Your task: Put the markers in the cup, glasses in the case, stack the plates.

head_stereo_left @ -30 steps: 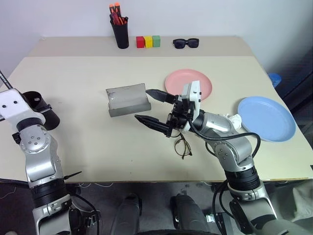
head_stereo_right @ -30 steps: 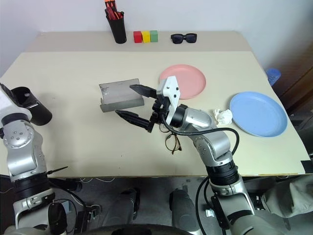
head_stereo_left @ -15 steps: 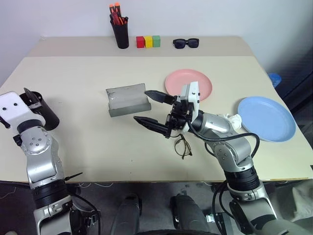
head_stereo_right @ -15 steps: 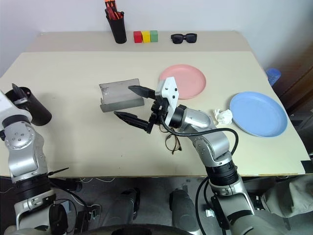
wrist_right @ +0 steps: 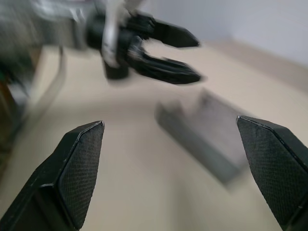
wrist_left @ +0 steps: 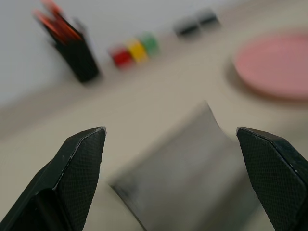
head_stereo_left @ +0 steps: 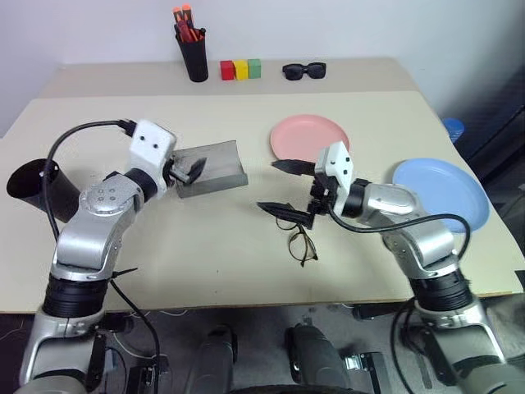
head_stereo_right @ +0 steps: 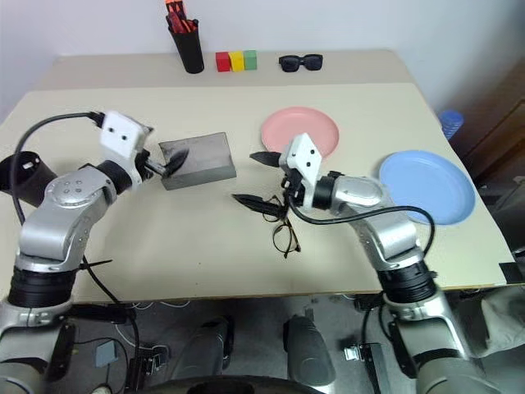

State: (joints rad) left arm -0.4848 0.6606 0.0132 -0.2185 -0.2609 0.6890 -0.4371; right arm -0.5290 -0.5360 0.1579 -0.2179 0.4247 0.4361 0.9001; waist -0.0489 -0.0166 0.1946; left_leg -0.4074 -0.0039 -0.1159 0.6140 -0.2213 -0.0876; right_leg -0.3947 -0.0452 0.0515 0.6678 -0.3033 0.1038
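The grey case (head_stereo_left: 220, 161) lies open mid-table. My left gripper (head_stereo_left: 191, 170) stands open at the case's left end, well above it. The wire-frame glasses (head_stereo_left: 300, 243) lie on the table in front of the case. My right gripper (head_stereo_left: 284, 189) hovers open just above and behind the glasses, pointing left. Behind it lies the pink plate (head_stereo_left: 310, 135), and the blue plate (head_stereo_left: 443, 190) sits at the far right. The black cup (head_stereo_left: 27, 180) stands at the left edge. The markers are hidden from view.
At the back of the table are a slim black pen holder (head_stereo_left: 194, 59) with orange pens, three coloured blocks (head_stereo_left: 238, 69) and black sunglasses (head_stereo_left: 303, 71). The table's front edge runs close below the glasses.
My left arm swung right from the cup to the case, and its gripper opened. My right gripper drifted right and slightly down, still open. The head view shifted a little.
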